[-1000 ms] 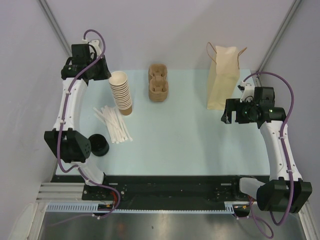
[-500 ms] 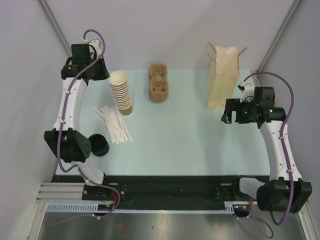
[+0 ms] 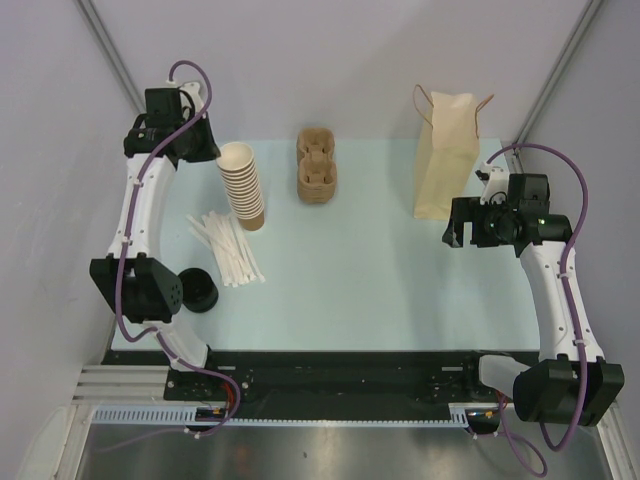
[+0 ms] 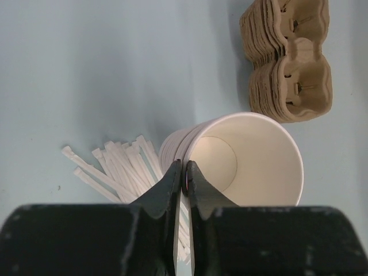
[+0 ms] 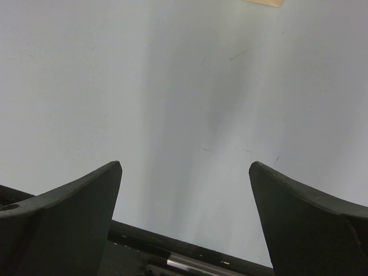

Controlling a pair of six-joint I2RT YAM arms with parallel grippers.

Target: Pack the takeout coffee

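Two fingers point(image 4: 168, 192) of the left gripper point(image 4: 184, 172) pinch the rim atop a tall brown paper-cup stack point(image 3: 243, 190); the right gripper point(image 5: 185, 167) gapes. Nested cups could lift together.

Place: a robot test cell in a lab, dressed as a takeaway coffee counter.
Walls: plain grey panels point(image 3: 330, 50) close in the left, back and right, joined by bare metal posts point(image 3: 108, 58).
Machines: a left arm point(image 3: 140, 210) and a right arm point(image 3: 555, 290), white and black, bolted to a black rail point(image 3: 340, 375) at the near edge, with purple cables point(image 3: 584, 210) looped along them.
Work surface: a pale blue table point(image 3: 350, 270).
Café goods: a stack of paper cups point(image 3: 243, 190), pulp cup carriers point(image 3: 316, 167), a paper bag point(image 3: 445, 160), wrapped straws point(image 3: 228, 250), black lids point(image 3: 200, 290).
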